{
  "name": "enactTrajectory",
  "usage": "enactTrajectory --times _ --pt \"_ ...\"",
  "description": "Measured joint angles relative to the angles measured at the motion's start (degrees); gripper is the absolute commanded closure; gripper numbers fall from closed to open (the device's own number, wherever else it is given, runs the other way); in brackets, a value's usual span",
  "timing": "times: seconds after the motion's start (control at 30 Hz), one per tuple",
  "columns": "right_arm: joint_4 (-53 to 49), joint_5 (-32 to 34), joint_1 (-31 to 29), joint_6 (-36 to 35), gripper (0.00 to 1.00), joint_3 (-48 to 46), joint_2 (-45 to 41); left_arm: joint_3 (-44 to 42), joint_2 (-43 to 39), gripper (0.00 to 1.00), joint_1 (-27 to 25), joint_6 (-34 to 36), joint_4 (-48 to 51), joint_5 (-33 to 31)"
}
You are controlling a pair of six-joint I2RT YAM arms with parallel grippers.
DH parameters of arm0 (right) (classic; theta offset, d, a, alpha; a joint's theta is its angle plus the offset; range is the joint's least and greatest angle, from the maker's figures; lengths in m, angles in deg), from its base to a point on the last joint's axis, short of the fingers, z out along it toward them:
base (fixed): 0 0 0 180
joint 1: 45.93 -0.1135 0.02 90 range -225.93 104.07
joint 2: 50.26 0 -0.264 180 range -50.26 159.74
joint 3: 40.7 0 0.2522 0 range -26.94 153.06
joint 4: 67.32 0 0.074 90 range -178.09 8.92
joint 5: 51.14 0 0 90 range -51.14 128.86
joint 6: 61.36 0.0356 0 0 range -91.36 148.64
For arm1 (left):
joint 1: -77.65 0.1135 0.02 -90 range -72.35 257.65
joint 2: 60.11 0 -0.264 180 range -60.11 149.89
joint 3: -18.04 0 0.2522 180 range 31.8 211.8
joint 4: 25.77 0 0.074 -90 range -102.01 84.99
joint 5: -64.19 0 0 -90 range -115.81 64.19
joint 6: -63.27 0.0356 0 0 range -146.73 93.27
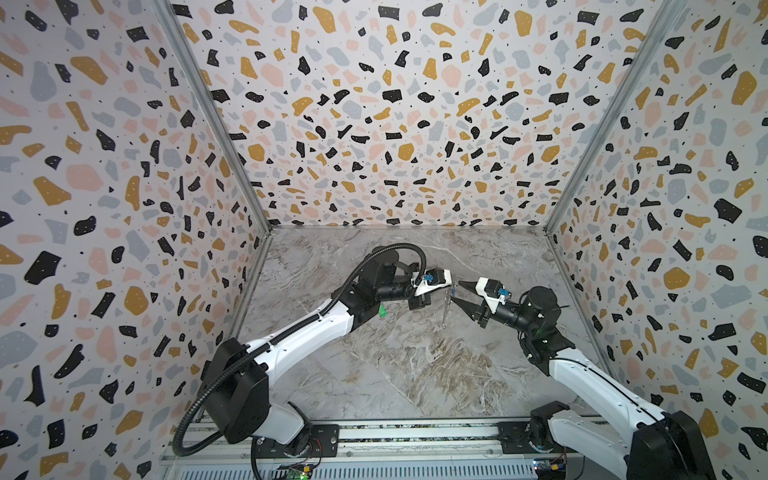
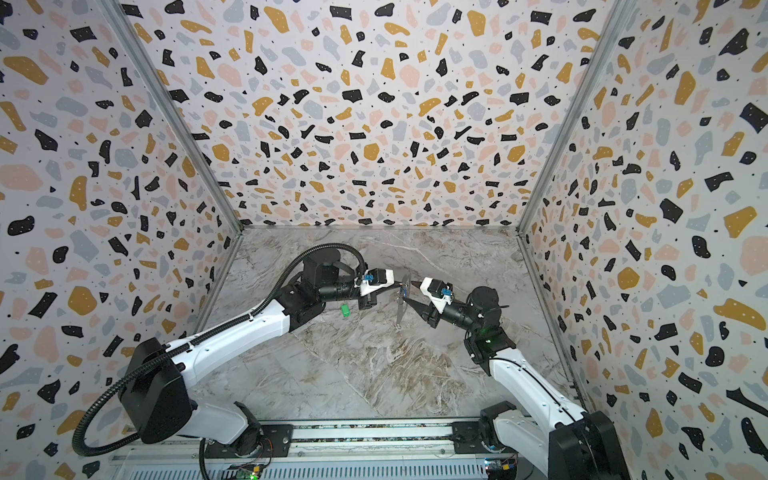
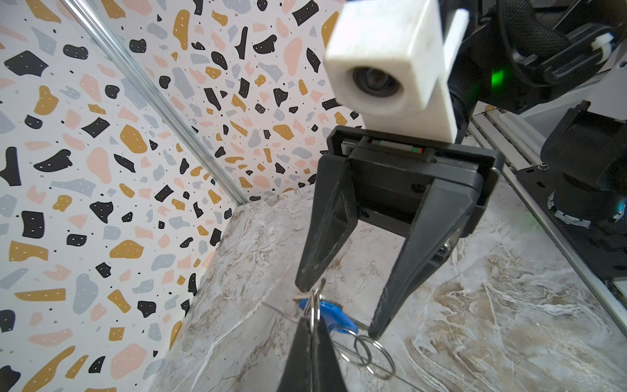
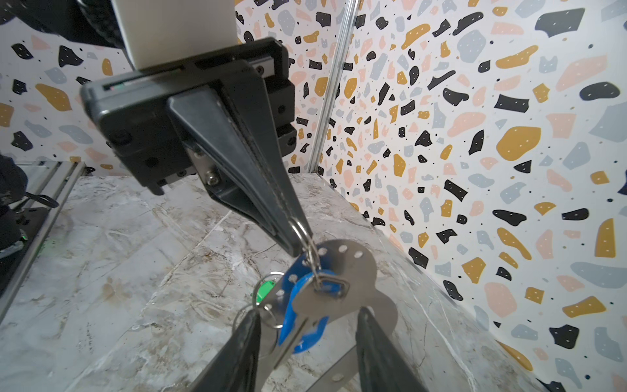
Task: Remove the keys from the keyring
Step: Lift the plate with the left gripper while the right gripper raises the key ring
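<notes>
Okay, both top views: we see left gripper clamped tight on the hanging keyring, green key loose on the table. Left wrist: right gripper fingers apart, straddling blue key. Right wrist: blue key hangs on keyring.

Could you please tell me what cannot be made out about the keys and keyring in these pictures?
- Blue tag: not discernible in both top views, too small beside the keyring, which hangs edge-on.
- Keyring's lower end: right wrist view, cut off by the bottom edge.
- Blue tag's ring join: left wrist view, covered by the shut left gripper.
- Green tag: top views, any attached ring too small to tell.
</notes>
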Motion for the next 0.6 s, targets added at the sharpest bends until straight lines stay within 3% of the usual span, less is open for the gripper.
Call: enactTrajectory --times 0.6 --pt "2.78 -0.37 0.13 5.53 0.68 0.24 1.44 -0.39 -1.27 1.0 0.0 -0.42 -0.81 -0.02"
